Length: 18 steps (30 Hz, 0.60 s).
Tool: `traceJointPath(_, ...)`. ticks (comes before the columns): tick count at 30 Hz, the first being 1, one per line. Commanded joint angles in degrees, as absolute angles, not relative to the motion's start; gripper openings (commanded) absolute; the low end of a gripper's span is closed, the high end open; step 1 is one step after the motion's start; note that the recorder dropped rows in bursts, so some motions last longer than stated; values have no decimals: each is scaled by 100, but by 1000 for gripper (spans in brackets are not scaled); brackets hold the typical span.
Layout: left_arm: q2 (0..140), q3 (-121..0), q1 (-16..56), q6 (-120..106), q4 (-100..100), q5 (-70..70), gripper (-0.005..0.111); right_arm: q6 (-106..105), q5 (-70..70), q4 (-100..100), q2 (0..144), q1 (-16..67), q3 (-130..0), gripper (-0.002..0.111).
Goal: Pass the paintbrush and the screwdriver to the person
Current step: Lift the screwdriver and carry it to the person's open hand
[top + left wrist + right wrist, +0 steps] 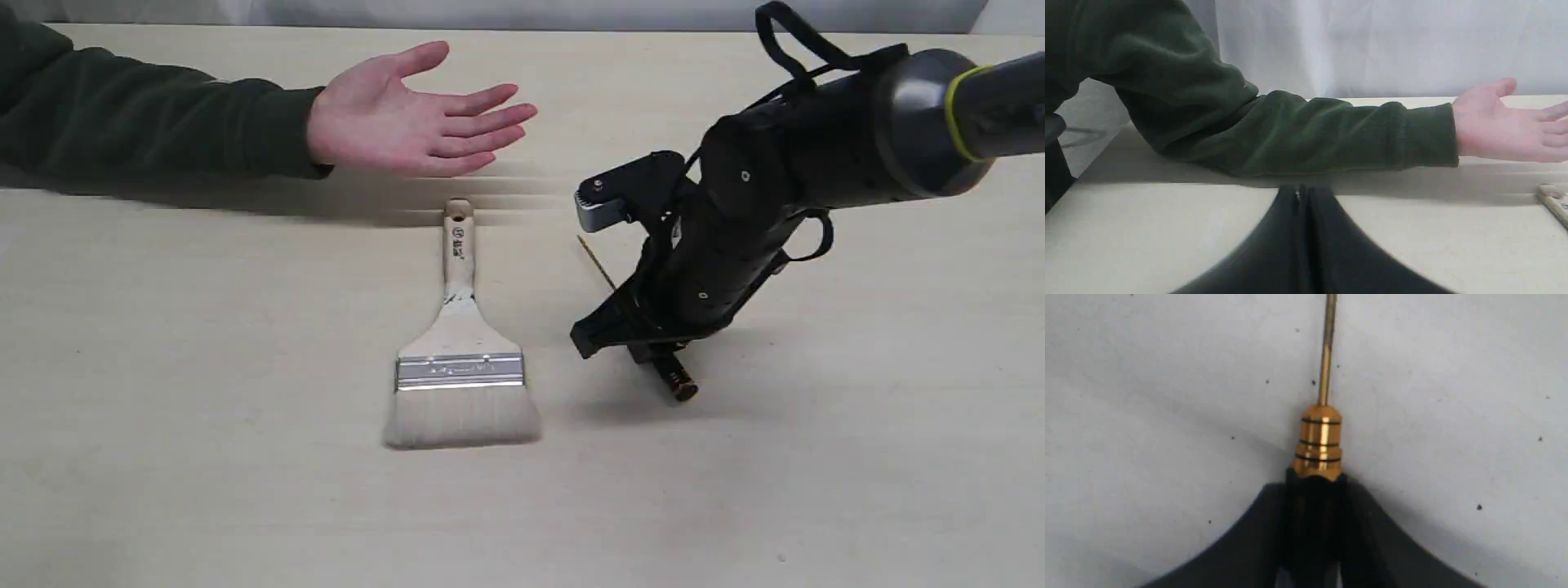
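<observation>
Screwdriver (pixel 676 380) sits clamped by its black handle in your right jaws, low over the counter (pixel 163 425) toward its right edge, near the paintbrush (pixel 460 359). Lift it level, swing toward the person's hand (pixel 408 122), held palm-up near the far edge, and keep the thin shaft from jabbing it. Your left jaws are pressed together, empty.

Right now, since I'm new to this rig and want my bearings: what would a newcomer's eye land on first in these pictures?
The person's open hand is held out palm up at the upper left of the exterior view. On the right, the black right gripper is shut on the screwdriver, its gold shaft sticking out ahead. In the middle, the paintbrush lies flat on the table, handle toward the hand.
</observation>
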<state>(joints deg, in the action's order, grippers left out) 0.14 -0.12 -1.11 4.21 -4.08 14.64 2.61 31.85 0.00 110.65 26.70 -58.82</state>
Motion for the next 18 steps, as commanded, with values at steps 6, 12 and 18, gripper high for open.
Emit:
traceJointPath(6,0,0,-64,432,-400,1424,0,285,3033,-43,10190,2671,-5712,4)
traceJointPath(12,0,0,-64,432,-389,1445,0,232,2842,137,9432,2682,-5492,4)
traceJointPath(18,0,0,-64,432,-389,1432,0,-186,2664,693,9064,2682,-5669,4)
